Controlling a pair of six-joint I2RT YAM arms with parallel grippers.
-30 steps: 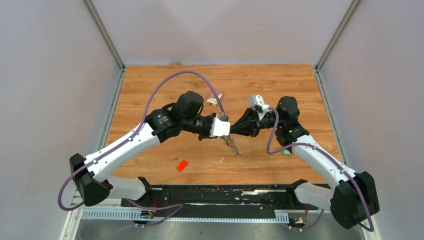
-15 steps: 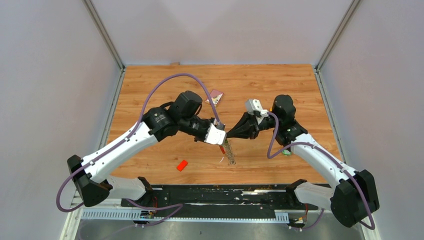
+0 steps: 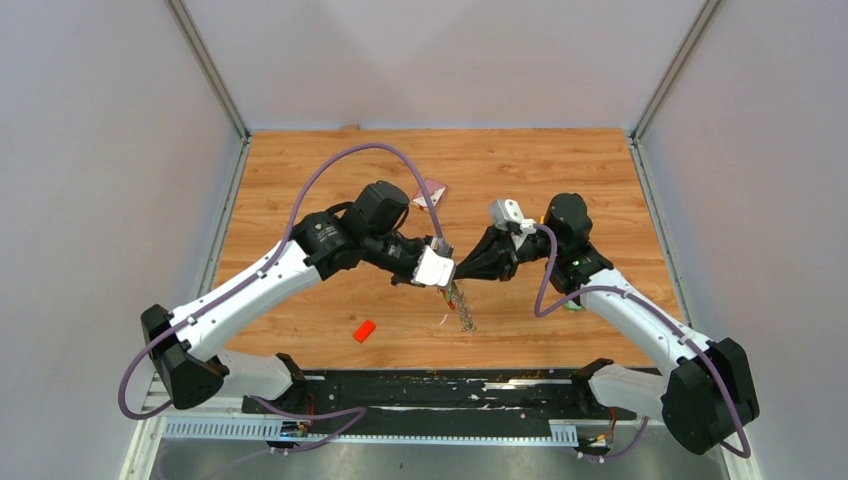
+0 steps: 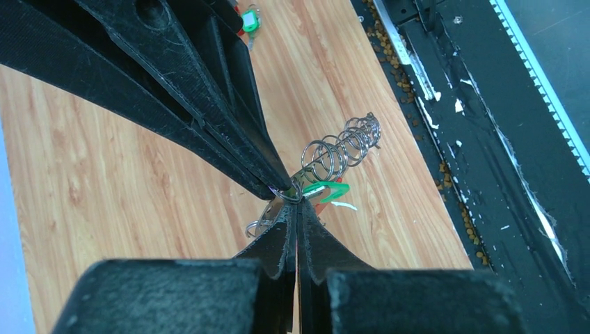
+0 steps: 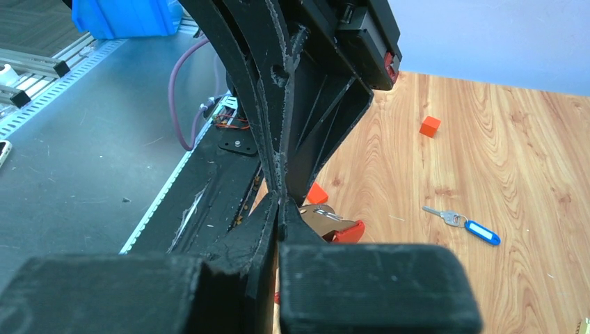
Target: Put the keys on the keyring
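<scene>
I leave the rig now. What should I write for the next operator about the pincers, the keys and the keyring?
Left pincer: shut, pinching the keyring at a ring.
Right pincer: shut, tip to tip with the left one, it seems on the same bunch.
Keyring: held between them, its chain of rings hanging down.
Keys: green-tagged key and blue-tagged key lie loose on the table, apart from the bunch. No black-tagged one in view.
Done: bunch gripped. Left: thread the loose keys on.

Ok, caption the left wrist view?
Shut left gripper and right gripper meet tip to tip at a chain of silver wire rings.
</scene>
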